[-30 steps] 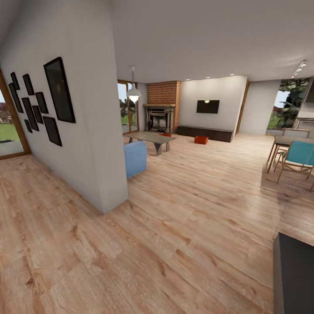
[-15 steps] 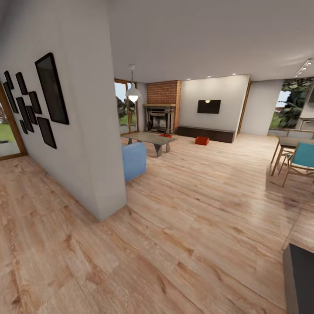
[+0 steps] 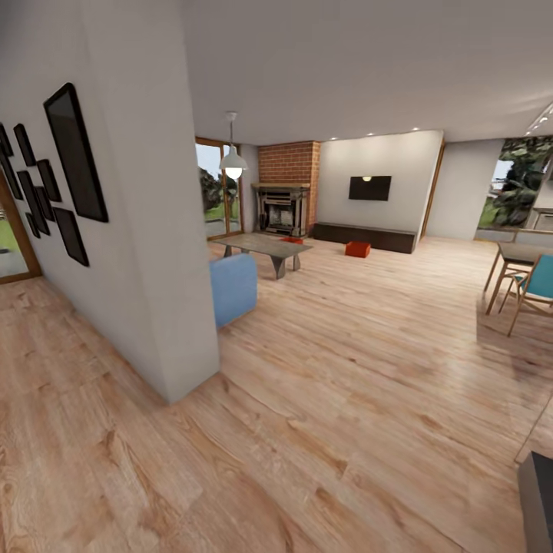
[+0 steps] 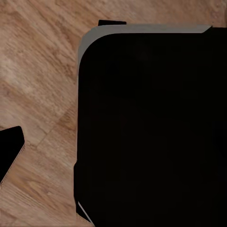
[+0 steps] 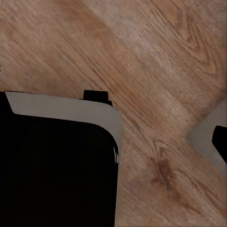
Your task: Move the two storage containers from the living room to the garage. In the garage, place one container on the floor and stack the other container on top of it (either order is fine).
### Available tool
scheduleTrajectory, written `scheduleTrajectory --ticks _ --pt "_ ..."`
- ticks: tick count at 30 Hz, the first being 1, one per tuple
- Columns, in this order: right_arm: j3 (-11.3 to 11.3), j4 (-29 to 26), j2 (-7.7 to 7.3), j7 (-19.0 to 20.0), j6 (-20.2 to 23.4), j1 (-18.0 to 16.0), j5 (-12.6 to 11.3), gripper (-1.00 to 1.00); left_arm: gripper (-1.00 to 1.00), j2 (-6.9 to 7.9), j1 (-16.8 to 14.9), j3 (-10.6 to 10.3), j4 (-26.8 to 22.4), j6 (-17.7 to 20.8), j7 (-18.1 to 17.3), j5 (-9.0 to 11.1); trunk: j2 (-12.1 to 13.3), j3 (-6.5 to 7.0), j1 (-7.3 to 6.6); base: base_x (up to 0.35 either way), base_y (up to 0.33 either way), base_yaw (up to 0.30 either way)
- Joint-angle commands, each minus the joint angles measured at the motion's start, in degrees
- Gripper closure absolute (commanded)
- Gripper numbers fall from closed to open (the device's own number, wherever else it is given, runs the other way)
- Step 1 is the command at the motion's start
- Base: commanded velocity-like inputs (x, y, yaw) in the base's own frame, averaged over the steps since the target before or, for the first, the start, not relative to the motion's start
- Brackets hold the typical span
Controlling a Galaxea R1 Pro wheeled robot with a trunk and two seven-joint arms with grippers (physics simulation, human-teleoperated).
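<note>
Two storage containers, orange-red, far across the living room. One (image 3: 356,248) down on the light wood plank floor (image 3: 346,369), just in front of the dark low cabinet (image 3: 369,235) and below the black wall TV (image 3: 369,187). The other (image 3: 292,240) partly hidden at the far edge of the coffee table (image 3: 265,246); on it or beyond it, impossible to tell. Well apart from each other.

Nearer, at the left of the head view, a pale wall (image 3: 146,253) hung with black picture frames (image 3: 74,153). Just past its corner, the end of a blue sofa (image 3: 233,288). Above the coffee table, a white pendant lamp (image 3: 233,163). Beside the TV wall, a brick fireplace (image 3: 286,196). At the right edge, a teal chair (image 3: 538,284) next to a wooden table (image 3: 522,253).

From the left wrist view, a rounded black block with a grey rim (image 4: 151,132) over wood planks. From the right wrist view, much the same dark block (image 5: 56,165) over the planks.

Left pincer and right pincer: released or clenched, impossible to tell here.
</note>
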Motion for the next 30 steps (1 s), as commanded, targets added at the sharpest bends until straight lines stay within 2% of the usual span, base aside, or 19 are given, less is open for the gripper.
scheduleTrajectory --ticks 1,17,30 --pt "0.5 0.1 0.05 0.0 -0.3 -0.1 -0.4 -1.00 -1.00 -0.01 0.0 0.0 0.0 -0.2 0.0 0.3 0.0 -0.06 0.03 0.322 0.000 0.000" --pt "0.5 0.1 0.00 -0.1 -0.3 -0.1 -0.7 -1.00 -1.00 0.01 0.0 0.0 0.0 0.0 0.0 0.3 0.0 -0.06 0.03 0.322 0.000 -0.001" --pt "0.5 0.1 -0.05 0.0 -0.3 -0.1 -0.7 -1.00 -1.00 -0.05 0.0 0.0 0.0 0.1 0.0 0.3 0.0 -0.06 0.03 0.322 0.000 -0.213"
